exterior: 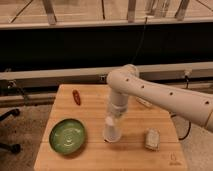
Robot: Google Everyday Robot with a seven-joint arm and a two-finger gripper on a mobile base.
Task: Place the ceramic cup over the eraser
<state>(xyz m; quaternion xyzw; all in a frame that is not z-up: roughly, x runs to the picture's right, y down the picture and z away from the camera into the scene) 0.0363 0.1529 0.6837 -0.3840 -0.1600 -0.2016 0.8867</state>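
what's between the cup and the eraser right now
Nothing visible. The cup is above the table directly under the end effector, apparently held. The eraser is not visible, so it may be under the cup.

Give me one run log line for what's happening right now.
tool: low over table centre, on cup | cup: held above board | eraser: hidden | green plate: left | red object: back left

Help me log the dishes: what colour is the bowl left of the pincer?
Green, seen in the camera view: the bowl sits left of the pincer.
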